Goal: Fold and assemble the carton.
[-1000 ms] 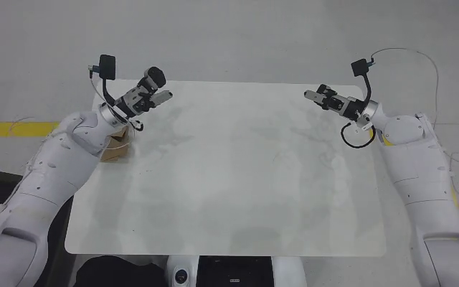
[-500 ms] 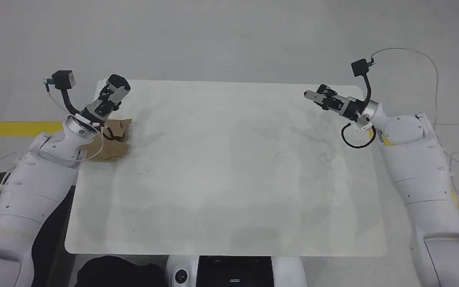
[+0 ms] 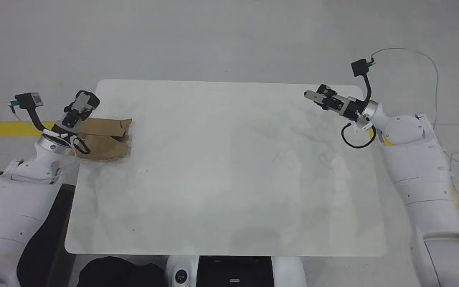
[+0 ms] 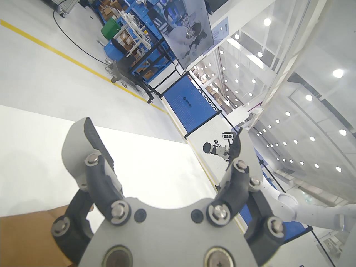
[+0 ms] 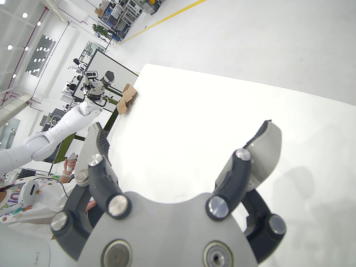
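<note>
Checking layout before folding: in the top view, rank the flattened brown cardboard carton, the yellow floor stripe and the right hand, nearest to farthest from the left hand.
From the left hand:
1. the flattened brown cardboard carton, beside it, at the left edge of the white table.
2. the yellow floor stripe, on the floor, farther left.
3. the right hand, at the far right corner.

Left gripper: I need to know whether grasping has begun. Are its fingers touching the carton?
Apart. In the left wrist view the left gripper is open, its fingers bare, and the carton lies back beside the gripper's base.
</note>
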Robot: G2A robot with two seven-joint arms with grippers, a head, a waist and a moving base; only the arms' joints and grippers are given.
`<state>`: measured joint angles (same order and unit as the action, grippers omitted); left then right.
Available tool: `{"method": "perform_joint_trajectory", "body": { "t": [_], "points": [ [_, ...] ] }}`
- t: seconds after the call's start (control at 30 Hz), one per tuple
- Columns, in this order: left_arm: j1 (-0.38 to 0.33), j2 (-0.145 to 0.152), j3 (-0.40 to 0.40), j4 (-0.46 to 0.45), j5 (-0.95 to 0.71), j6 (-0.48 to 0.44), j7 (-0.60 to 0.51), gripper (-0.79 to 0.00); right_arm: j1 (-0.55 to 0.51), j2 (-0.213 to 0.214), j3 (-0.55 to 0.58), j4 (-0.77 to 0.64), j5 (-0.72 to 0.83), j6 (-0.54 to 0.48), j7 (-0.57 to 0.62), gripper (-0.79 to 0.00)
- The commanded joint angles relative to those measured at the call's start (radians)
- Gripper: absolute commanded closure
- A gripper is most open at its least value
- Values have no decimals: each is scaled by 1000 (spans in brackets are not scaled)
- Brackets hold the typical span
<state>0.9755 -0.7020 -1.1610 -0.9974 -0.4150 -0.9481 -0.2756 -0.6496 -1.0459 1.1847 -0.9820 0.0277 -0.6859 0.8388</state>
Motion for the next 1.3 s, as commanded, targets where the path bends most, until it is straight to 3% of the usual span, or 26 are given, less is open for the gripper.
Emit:
{"method": "perform_joint_trajectory", "body": {
  "t": [0.0, 0.27, 0.8, 1.27],
  "points": [
    [18, 3, -19, -7, -34, 15, -22, -785, 0, 0, 0, 0, 0, 0, 0, -785],
    [60, -5, -62, 0, -158, 62, -49, -785, 0, 0, 0, 0, 0, 0, 0, -785],
    [111, -38, -127, 139, -436, 71, -219, -785, 0, 0, 0, 0, 0, 0, 0, -785],
    [151, -54, -197, 251, -465, 78, -258, -785, 0, 0, 0, 0, 0, 0, 0, -785]
  ]
}}
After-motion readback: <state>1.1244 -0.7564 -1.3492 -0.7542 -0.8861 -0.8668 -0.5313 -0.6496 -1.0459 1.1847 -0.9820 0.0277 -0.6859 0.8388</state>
